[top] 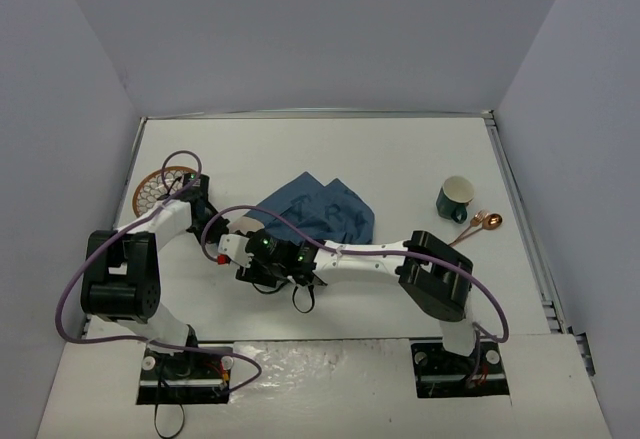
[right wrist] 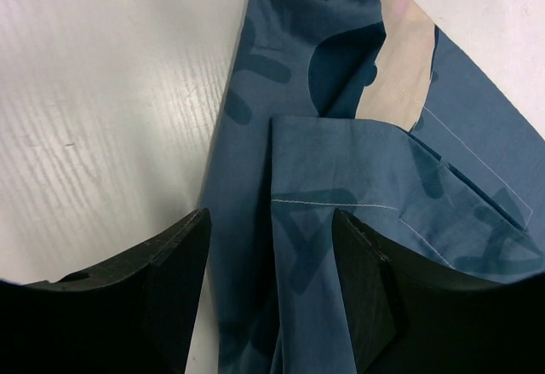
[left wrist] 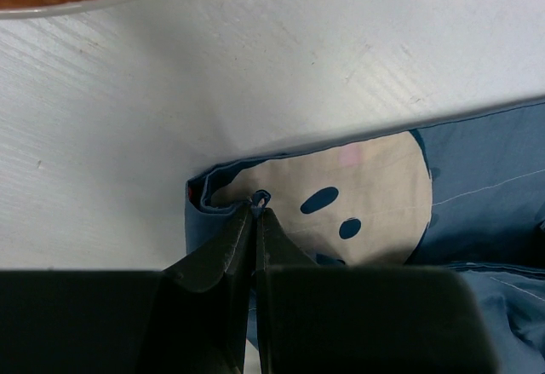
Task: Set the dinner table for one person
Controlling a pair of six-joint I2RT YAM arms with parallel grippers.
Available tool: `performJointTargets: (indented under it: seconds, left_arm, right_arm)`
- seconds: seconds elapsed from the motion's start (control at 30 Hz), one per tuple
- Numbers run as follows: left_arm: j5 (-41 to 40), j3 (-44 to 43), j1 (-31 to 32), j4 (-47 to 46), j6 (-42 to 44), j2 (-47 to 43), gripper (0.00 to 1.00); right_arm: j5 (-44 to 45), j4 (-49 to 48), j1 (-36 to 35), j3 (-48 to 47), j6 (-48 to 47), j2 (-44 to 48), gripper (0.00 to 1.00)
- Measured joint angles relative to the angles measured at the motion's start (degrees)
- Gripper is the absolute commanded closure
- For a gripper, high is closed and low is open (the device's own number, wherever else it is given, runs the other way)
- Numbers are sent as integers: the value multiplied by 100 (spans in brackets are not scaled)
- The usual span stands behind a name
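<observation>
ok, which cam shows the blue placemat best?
Top external: only there is nearly the whole rumpled placemat visible, lying on the dinner table. Left wrist shows just one corner pinched in the shut left tool. Right wrist shows a folded stretch between the open fingers of the right tool.

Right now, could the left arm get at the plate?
Likely not yet. The plate lies right beside its wrist, but the left gripper is shut on a corner of the cloth, so it would probably have to let go first.
</observation>
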State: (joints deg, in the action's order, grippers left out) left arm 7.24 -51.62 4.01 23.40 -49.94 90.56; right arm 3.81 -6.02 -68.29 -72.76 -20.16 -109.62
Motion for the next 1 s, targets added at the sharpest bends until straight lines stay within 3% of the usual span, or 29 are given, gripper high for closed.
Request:
performJointTargets:
  seconds: [0.2,0.47,0.53,0.73,1.0]
  left_arm:
    - [41,2,-6,-58,0,2,100]
    - [57,2,-76,-94,0,9,100]
    - [63,2,-76,-95,0,9,100]
    - [68,2,-76,-97,0,9,100]
    - [67,2,-82,-84,2,9,100]
  right_arm:
    - [178,-186,49,-23,-78,-290,47]
    - [323,-426,234,-23,-90,-461,59]
    - [375,-470,262,-23,-96,-461,64]
    - [473,-617,300,-23,-74,-464,98]
    - [558,-639,321,-21,59,-394,100]
